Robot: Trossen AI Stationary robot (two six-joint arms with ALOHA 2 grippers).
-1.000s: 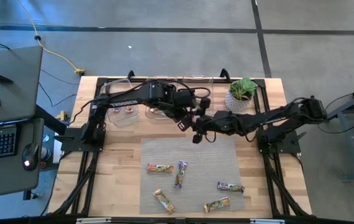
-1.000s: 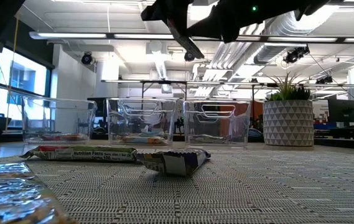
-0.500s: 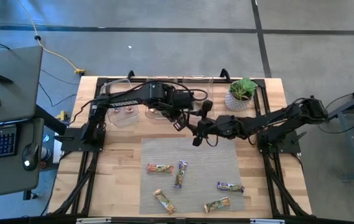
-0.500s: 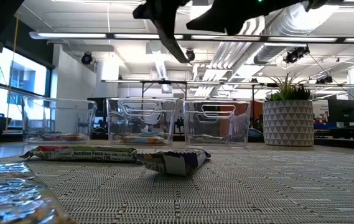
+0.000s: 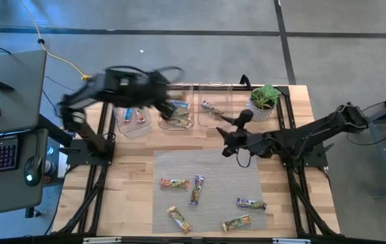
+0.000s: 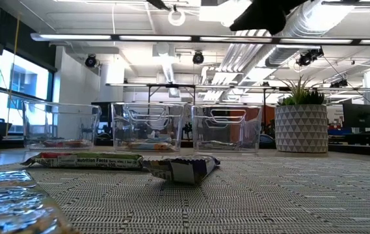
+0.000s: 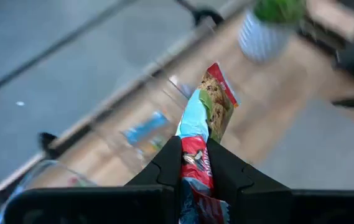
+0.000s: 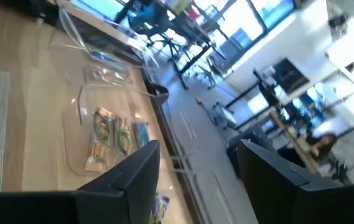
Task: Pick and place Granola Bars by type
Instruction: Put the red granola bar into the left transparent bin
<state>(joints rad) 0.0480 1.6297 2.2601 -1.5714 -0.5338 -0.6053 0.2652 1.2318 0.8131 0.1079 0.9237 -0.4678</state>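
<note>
Mid-carry: my left gripper (image 7: 194, 163) is clamped on a red-and-blue granola bar (image 7: 203, 127), up over the back-left of the table near the clear bins (image 5: 179, 108). My right gripper (image 8: 195, 165) hangs w/ jaws wide, holding nothing, above the mat's (image 5: 247, 163) back edge. Five other bars (image 5: 175, 183) lie on the mat; some sit in bins already. Next, I reckon: find the matching bin, line up over it, lower, let go.
</note>
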